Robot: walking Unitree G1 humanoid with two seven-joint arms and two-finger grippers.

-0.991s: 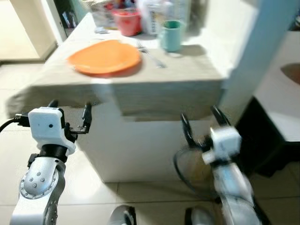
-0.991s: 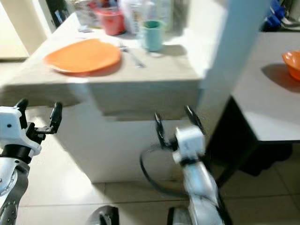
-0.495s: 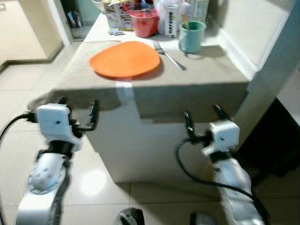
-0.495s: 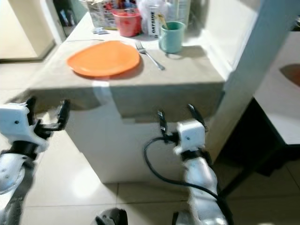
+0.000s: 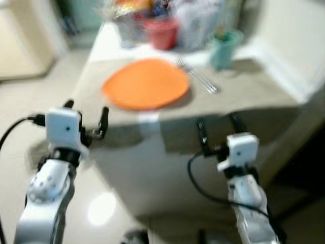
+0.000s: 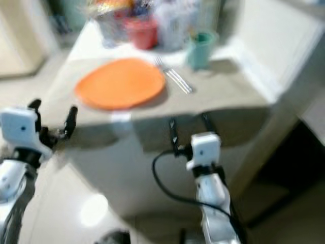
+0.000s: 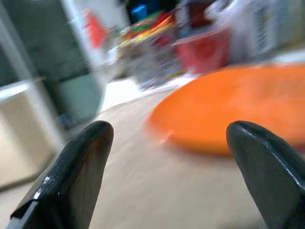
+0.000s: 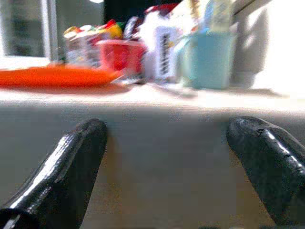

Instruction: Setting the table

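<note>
An orange plate (image 5: 145, 83) lies on a table with a beige cloth (image 5: 244, 101). A fork (image 5: 195, 76) rests just right of the plate, and a teal cup (image 5: 223, 47) stands behind the fork. My left gripper (image 5: 85, 116) is open and empty at the table's near left corner, a little above the tabletop; the plate (image 7: 238, 112) lies just ahead between its fingers (image 7: 71, 176). My right gripper (image 5: 218, 130) is open and empty against the table's front edge, a little below the top. The teal cup (image 8: 207, 59) and the plate (image 8: 52, 75) appear beyond it.
A red container (image 5: 161, 31), a clear bag and colourful packets (image 5: 129, 15) crowd the table's far end by a white wall (image 5: 294, 30). Glossy tiled floor (image 5: 30, 101) lies to the left. A black cable (image 5: 203, 183) loops from my right wrist. The views are blurred.
The camera has shifted and blurred, and the table now sits closer. Both grippers have risen toward the table's front edge, still open.
</note>
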